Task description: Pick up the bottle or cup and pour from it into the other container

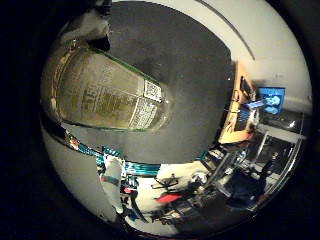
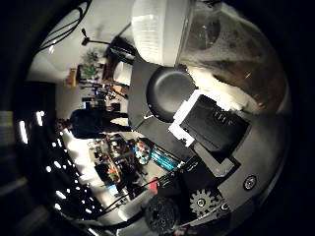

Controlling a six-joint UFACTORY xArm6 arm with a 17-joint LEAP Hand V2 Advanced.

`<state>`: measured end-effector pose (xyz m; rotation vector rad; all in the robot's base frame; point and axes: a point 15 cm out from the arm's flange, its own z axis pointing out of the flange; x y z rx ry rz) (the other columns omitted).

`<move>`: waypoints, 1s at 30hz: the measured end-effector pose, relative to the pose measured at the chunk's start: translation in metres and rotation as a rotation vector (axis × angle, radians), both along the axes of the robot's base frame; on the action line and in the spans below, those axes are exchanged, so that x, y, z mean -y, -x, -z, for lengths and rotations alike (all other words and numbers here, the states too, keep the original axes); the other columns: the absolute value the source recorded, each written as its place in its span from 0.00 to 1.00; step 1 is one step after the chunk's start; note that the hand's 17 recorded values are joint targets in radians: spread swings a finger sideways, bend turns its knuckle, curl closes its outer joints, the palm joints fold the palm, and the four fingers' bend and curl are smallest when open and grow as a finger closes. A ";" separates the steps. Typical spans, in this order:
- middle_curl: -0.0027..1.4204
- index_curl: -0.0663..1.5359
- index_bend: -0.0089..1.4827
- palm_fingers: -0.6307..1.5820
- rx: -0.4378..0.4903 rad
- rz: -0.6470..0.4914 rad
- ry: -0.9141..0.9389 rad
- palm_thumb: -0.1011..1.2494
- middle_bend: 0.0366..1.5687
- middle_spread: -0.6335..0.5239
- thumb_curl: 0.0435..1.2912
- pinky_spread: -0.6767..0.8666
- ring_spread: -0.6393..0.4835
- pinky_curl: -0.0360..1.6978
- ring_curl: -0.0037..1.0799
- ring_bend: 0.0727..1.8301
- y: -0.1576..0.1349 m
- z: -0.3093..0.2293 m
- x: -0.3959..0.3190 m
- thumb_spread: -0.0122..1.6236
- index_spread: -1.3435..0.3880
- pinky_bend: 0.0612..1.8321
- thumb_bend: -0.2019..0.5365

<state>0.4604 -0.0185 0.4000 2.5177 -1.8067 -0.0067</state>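
Observation:
A clear bottle [image 1: 105, 92] with a pale printed label and pale liquid lies close against my palm, on its side above the dark table [image 1: 195, 70]. Its ribbed white cap [image 2: 157, 29] is on and points toward a round black bowl [image 2: 170, 93] standing on the table just beyond it. My right hand [image 2: 211, 125] is shut on the bottle: a white and black finger curls across beside the bottle's body [image 2: 241, 59]. The rest of the grasp is hidden behind the bottle.
The table's edge [image 1: 140, 167] carries a teal strip, and past it the floor holds chairs and clutter. An orange desk with a lit monitor [image 1: 272, 100] stands farther off. A small white object [image 2: 123, 73] sits near the table's corner beyond the bowl.

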 end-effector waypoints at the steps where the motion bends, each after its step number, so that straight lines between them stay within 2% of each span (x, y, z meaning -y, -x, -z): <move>1: 0.47 0.50 0.80 0.82 0.000 -0.011 0.031 0.87 0.86 0.46 0.70 0.30 0.43 0.51 0.55 0.79 0.000 0.000 -0.005 0.47 0.67 0.73 0.25; 10: 0.47 0.50 0.80 0.82 0.027 -0.163 0.378 0.86 0.86 0.46 0.69 0.30 0.43 0.52 0.55 0.79 -0.008 -0.005 -0.050 0.47 0.67 0.72 0.25; 18: 0.47 0.50 0.80 0.82 -0.014 -0.291 0.663 0.85 0.86 0.46 0.70 0.30 0.43 0.53 0.55 0.79 -0.007 0.000 -0.082 0.47 0.67 0.71 0.25; 25: 0.47 0.50 0.80 0.82 0.018 -0.351 0.856 0.85 0.86 0.46 0.69 0.30 0.43 0.54 0.55 0.79 -0.016 0.000 -0.105 0.48 0.67 0.71 0.25; 30: 0.47 0.50 0.79 0.82 -0.015 -0.364 0.956 0.85 0.86 0.46 0.70 0.30 0.43 0.54 0.55 0.79 -0.012 0.015 -0.121 0.48 0.67 0.71 0.25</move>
